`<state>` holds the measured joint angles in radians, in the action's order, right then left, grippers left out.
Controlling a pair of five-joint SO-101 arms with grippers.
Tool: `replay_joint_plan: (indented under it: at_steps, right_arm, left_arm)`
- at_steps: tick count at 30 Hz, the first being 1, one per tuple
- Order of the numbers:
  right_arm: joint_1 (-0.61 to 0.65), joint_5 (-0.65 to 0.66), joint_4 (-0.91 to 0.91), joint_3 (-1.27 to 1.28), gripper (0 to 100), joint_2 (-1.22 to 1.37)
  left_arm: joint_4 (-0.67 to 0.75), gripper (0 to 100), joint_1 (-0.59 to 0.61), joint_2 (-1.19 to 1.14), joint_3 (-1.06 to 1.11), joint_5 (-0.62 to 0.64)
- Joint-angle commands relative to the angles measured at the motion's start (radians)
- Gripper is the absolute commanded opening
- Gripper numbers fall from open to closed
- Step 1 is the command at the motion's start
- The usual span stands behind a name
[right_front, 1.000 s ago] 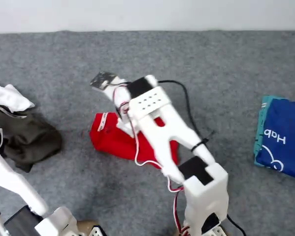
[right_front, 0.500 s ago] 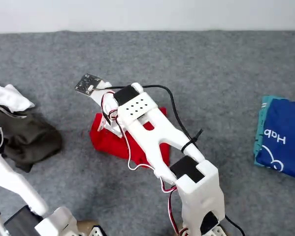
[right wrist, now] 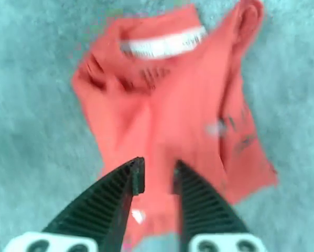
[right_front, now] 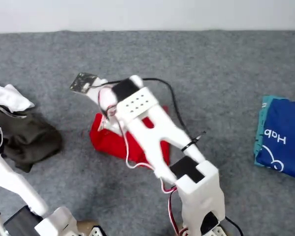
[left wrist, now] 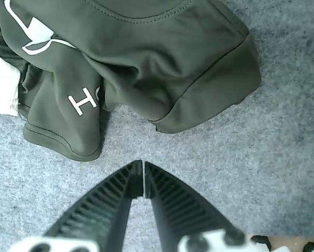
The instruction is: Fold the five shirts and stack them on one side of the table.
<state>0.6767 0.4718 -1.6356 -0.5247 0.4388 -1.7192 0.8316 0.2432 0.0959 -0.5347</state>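
Note:
A crumpled red shirt point(right_front: 108, 140) lies at the table's middle, its white collar label facing up point(right wrist: 162, 44). My right arm point(right_front: 137, 105) stretches over it, and my right gripper point(right wrist: 158, 176) hangs above the cloth, open by a narrow gap with nothing between the fingers. A bunched olive shirt point(right_front: 29, 140) with white print lies at the left, also seen close up point(left wrist: 146, 63). My left gripper point(left wrist: 143, 173) is shut and empty over bare carpet just short of the olive shirt's hem. A white shirt point(right_front: 9, 97) lies beside the olive one.
A folded blue shirt point(right_front: 282, 137) rests on a teal one point(right_front: 262, 123) at the right edge. My left arm point(right_front: 9, 182) rises along the lower left. A black cable point(right_front: 177, 105) trails beside the right arm. Grey carpet point(right_front: 211, 69) covers the table.
My right arm has swung to the left over the red shirt, then lifted slightly toward the far side. The left arm and the other shirts have stayed put, but the red shirt's right edge has shifted left.

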Motion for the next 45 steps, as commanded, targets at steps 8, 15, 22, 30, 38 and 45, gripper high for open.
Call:
replay_joint_plan:
  at_steps: [8, 15, 22, 30, 38, 45]
  right_arm:
    - [-0.283, 0.094, -0.154, -0.061, 1.0, 0.091]
    - [-0.054, 0.037, -0.142, -0.069, 1.0, 0.199]
    - [0.246, 0.003, -0.12, -0.176, 1.0, 0.197]
    - [0.082, -0.012, -0.159, -0.37, 1.3, 0.119]
    - [-0.171, 0.005, -0.159, -0.365, 7.7, 0.202]
    - [-0.151, -0.086, -0.153, -0.371, 15.1, 0.289]
  left_arm:
    - [0.017, 2, -0.006, 0.048, 0.035, 0.011]
    - [0.017, 2, 0.0, 0.048, 0.033, 0.011]
    - [0.017, 2, 0.002, 0.049, 0.033, 0.011]
    - [0.026, 2, 0.002, 0.049, 0.033, 0.011]
    - [0.031, 2, -0.003, 0.049, 0.033, 0.011]
    - [0.031, 2, -0.003, 0.049, 0.033, 0.011]
